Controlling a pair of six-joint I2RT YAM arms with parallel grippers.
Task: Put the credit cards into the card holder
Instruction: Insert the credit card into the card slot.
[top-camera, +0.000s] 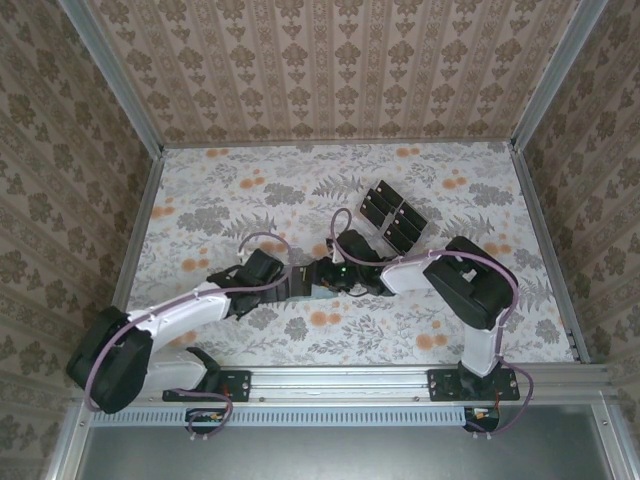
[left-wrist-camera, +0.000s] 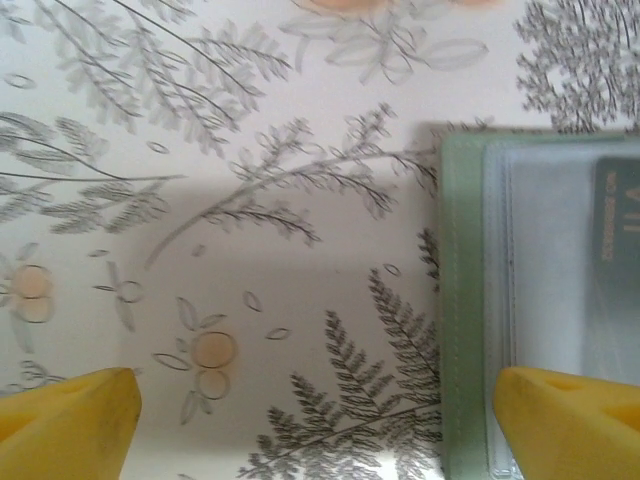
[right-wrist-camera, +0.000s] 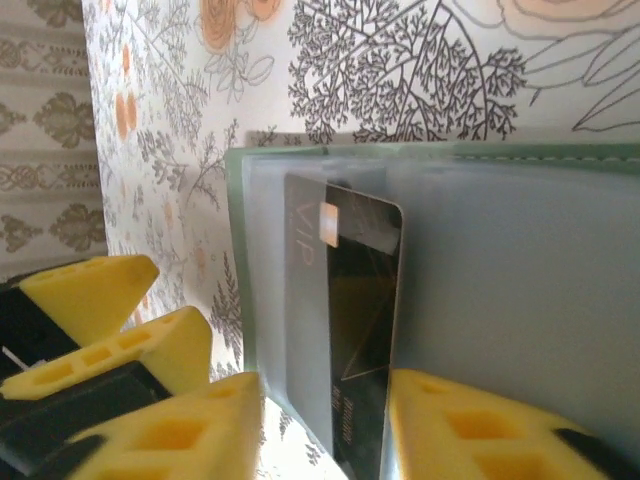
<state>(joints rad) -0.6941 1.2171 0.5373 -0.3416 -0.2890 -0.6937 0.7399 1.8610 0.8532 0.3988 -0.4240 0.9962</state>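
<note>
Credit card (right-wrist-camera: 345, 330) seemingly inside card holder (right-wrist-camera: 520, 280)

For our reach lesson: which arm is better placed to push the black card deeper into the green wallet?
Probably right: the right gripper straddles the card; the left gripper sits open, one finger over the wallet.
</note>
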